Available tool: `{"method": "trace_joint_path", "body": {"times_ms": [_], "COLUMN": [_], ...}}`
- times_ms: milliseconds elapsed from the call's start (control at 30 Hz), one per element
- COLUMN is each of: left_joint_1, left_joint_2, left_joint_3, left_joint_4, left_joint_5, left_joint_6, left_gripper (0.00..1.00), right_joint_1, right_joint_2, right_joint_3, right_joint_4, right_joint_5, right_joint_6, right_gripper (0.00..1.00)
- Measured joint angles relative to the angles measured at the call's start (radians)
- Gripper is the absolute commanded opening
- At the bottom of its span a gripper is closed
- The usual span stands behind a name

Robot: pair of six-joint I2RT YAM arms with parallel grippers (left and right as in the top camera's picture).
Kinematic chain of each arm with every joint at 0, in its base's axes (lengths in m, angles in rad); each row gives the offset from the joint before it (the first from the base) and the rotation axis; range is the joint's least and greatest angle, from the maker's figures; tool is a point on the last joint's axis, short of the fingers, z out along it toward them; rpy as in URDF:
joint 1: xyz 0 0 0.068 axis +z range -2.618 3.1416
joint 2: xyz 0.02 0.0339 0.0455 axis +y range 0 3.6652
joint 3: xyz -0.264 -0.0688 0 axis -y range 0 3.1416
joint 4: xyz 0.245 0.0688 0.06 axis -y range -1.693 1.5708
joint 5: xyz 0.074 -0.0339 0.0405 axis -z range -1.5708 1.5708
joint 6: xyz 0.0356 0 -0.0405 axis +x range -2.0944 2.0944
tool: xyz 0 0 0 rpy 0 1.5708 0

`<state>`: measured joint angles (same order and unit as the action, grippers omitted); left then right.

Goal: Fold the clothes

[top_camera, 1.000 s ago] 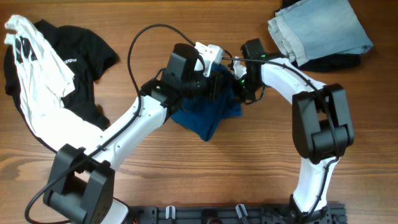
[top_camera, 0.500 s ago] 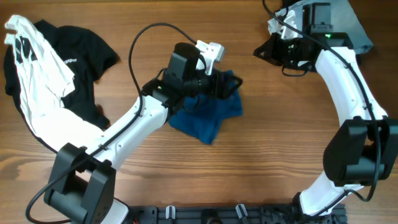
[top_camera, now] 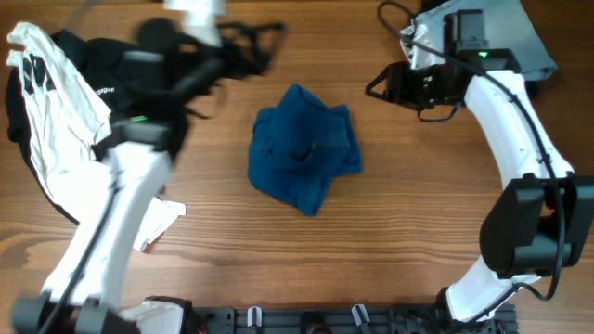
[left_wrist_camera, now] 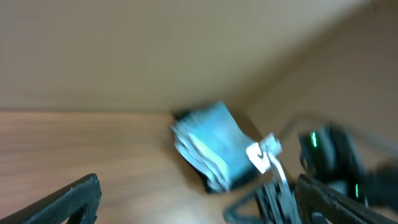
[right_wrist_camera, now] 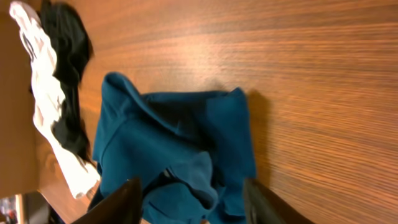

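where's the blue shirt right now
In the overhead view the blue shirt lies crumpled mid-table, right of the black tee and white garment.

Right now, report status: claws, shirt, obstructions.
Left claw open, empty. Right claw open, empty. Blue shirt crumpled at centre, unfolded, apart from both claws. Nothing lying on it.

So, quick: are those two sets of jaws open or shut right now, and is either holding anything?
Left gripper: jaws wide open, holding nothing.
Right gripper: jaws half open, holding nothing.
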<state>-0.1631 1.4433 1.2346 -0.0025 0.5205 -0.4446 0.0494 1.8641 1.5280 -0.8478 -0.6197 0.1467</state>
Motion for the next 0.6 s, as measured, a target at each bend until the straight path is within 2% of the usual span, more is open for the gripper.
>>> {"method": "trace_joint_path", "body": {"times_ms": [100,267,433,567,600], "left_joint_1": [0.105,0.155,0.157,0.157,0.157], "left_joint_2": [-0.063,-0.036,0.025,0.050,0.053], "left_joint_3": [0.013,0.014,0.013,0.013,0.013], "left_joint_4": [-0.137,-0.385,-0.477,-0.481,-0.481], "left_joint_5": [-0.001,-0.005,-0.034,-0.039,-0.042], "left_joint_6": [-0.003,0.075,0.119,0.133,0.134], "left_gripper": [1.00,1.00,1.00,1.00,1.00], "right_joint_1": [0.045,0.104,0.138,0.163,0.168], "right_joint_2": [0.000,0.042,0.116,0.146,0.150], "right_joint_3": [-0.053,-0.113,-0.119,-0.119,-0.119], "right_joint_4": [0.026,0.071,0.135,0.171,0.179], "right_joint_5": [0.016,0.023,0.030,0.031,0.033], "right_joint_6": [-0.046,-0.163,-0.225,-0.249,-0.254], "right_gripper": [0.67,0.67,0.66,0.56,0.49]}}
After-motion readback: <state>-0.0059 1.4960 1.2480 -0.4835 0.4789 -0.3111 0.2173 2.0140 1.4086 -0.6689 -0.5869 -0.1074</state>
